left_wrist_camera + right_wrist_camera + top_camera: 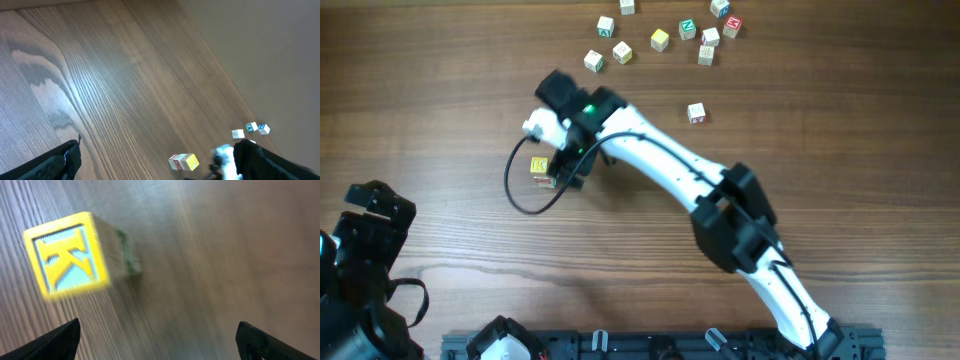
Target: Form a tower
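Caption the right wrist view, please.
Open right pincer hovering by the small wooden cube tower, yellow K face on top.

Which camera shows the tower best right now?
Left wrist: it sees the tower from the side, yellow and red-marked cubes both visible, though small. Right wrist shows mainly the yellow K face, large but blurred. Overhead shows its yellow top beside the right arm.

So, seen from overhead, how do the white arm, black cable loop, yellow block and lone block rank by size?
1. white arm
2. black cable loop
3. yellow block and lone block: they look about alike, so unranked.
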